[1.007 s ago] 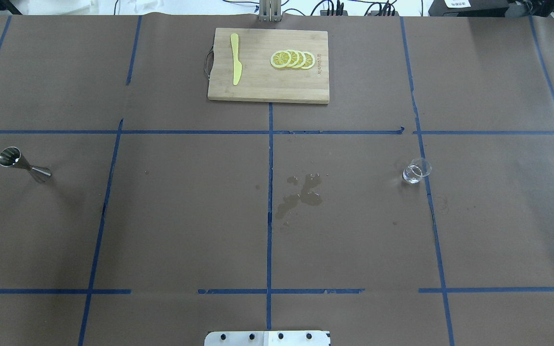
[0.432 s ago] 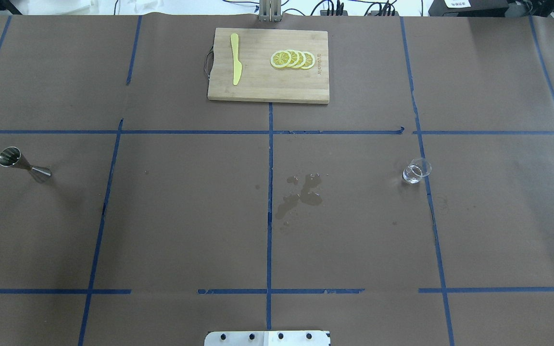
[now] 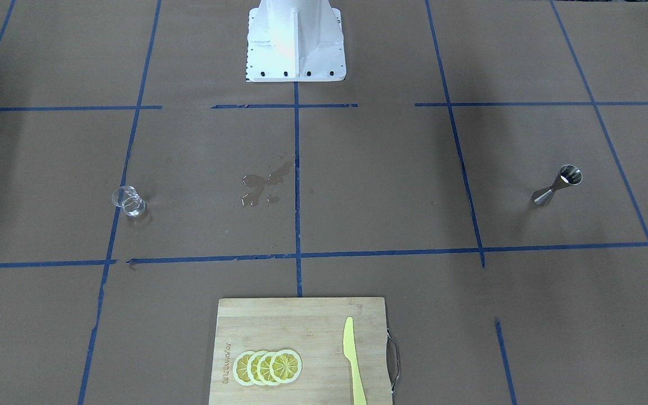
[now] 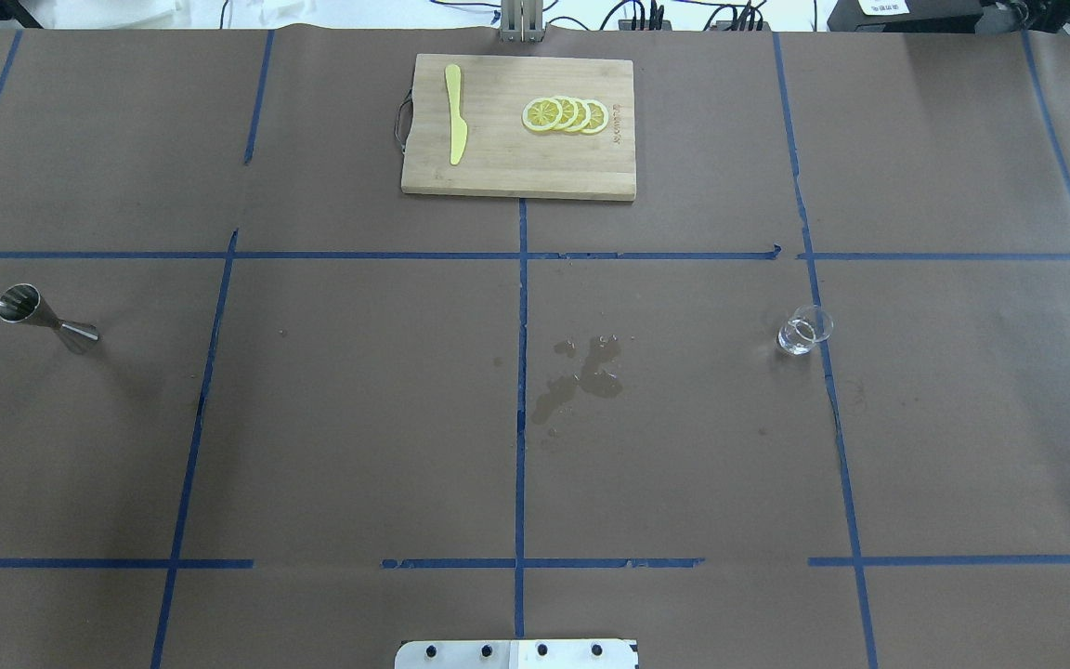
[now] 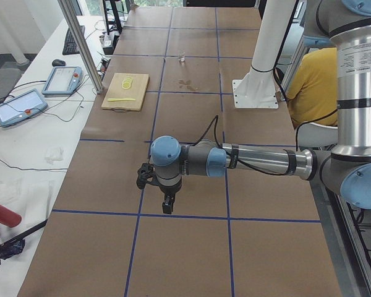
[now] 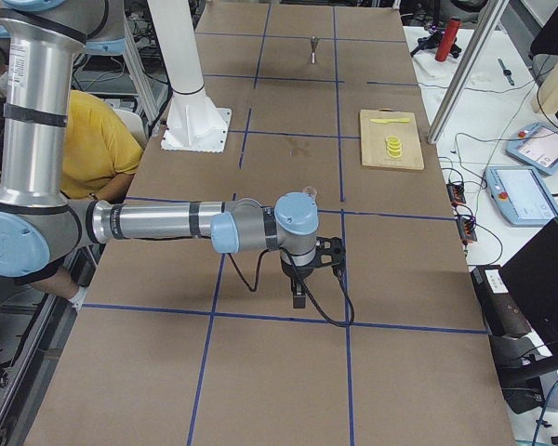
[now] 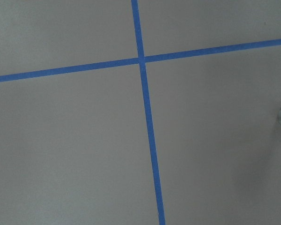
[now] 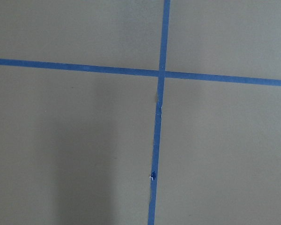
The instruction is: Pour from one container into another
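The small clear glass cup stands upright on the right side of the table, also seen in the front view. Far off on the left side stands the steel jigger, upright on its narrower cone. Neither gripper appears in the overhead or front views. The left gripper hangs over the table's left end, a little short of the jigger. The right gripper hangs over the table's right end, well away from the cup. I cannot tell whether either is open or shut. Both wrist views show brown paper and blue tape, the left one also part of the jigger.
A wet spill marks the paper near the table's middle. At the far edge lies a wooden cutting board with lemon slices and a yellow knife. The white robot base stands at the near edge.
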{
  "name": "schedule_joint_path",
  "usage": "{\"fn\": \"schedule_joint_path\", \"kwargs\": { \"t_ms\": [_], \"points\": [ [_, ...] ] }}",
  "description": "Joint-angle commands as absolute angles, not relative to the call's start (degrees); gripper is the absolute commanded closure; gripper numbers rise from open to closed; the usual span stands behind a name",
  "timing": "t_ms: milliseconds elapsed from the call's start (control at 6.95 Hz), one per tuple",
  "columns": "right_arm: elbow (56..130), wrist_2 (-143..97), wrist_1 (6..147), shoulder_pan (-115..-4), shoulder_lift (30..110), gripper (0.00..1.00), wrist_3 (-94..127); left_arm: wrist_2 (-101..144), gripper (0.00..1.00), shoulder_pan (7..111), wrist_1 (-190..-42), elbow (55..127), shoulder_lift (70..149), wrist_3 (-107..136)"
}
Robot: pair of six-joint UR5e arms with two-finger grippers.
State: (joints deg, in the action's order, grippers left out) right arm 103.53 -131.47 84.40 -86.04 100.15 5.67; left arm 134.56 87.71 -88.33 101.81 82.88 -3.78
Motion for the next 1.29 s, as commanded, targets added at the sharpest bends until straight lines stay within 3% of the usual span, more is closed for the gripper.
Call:
{"fn": "schedule_joint_path", "kwargs": {
  "t_ms": [0, 1151],
  "points": [
    [103.27, -131.48, 83.41, -86.04, 100.55, 0.0, 5.63, 134.56, 0.0, 87.71, -88.33, 101.87, 82.88, -3.78],
    [104.15, -134.38, 84.2, -86.22, 100.63, 0.0, 4.13, 134.65, 0.0, 87.71, -88.33, 101.87, 82.79, -3.87]
  ]
}}
